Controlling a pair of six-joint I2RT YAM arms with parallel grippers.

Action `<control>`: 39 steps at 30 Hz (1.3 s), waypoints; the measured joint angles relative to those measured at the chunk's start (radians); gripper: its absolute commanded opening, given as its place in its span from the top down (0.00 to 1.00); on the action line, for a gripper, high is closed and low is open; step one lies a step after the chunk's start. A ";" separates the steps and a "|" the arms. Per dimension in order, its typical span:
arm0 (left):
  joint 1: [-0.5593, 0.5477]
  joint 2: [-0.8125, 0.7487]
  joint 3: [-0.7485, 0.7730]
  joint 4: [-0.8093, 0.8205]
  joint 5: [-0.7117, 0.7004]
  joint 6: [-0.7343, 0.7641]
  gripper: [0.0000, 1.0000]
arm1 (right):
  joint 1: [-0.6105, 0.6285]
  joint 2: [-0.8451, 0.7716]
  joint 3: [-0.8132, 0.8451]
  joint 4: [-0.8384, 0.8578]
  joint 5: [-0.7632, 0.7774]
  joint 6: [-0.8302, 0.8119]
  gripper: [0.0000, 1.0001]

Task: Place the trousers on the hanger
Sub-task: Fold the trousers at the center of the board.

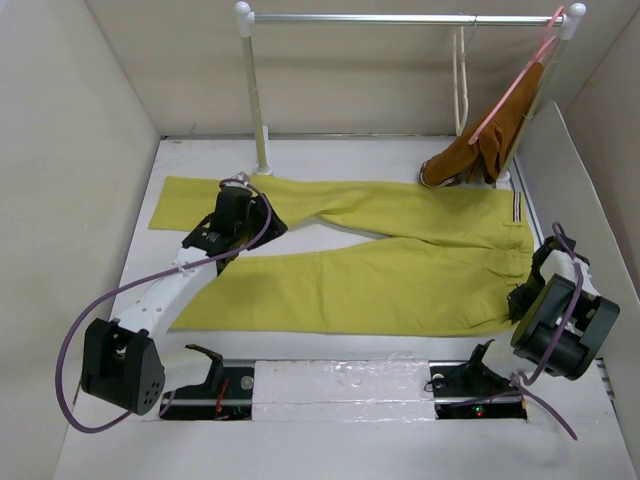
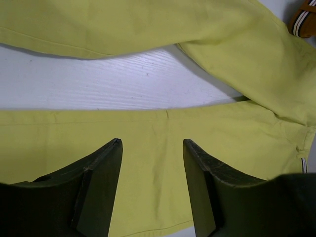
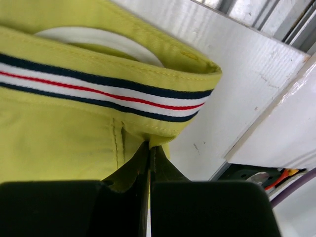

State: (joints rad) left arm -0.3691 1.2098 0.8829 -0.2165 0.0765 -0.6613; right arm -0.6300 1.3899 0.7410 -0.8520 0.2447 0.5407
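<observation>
One risk we see: our right tool (image 3: 149,154), clamped on a thin fold below the waistband (image 3: 108,84) at the bench's (image 1: 340,155) right edge, may lose the trousers (image 1: 380,280) spread across mid-bench on lifting, since our left tool (image 2: 152,144) hangs apart above the near leg.

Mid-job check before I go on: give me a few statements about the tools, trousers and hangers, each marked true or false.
1. The left tool is open over a leg of the trousers. True.
2. The right tool is open and clear of the cloth. False: it is shut on the trousers beside the striped waistband.
3. The trousers are already on the hanger. False: they lie flat on the table, and the hanger hangs on the rail.
4. The rust-brown garment hangs on the pink hanger. True.
</observation>
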 measured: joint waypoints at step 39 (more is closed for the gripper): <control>0.882 0.134 -0.107 -0.392 -0.117 -0.027 0.28 | 0.217 -0.447 -0.101 0.136 -0.500 -0.465 1.00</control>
State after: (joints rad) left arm 0.5125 1.3437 0.7761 -0.6086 -0.0410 -0.6888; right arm -0.4133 0.9432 0.6403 -0.7162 -0.2550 0.0753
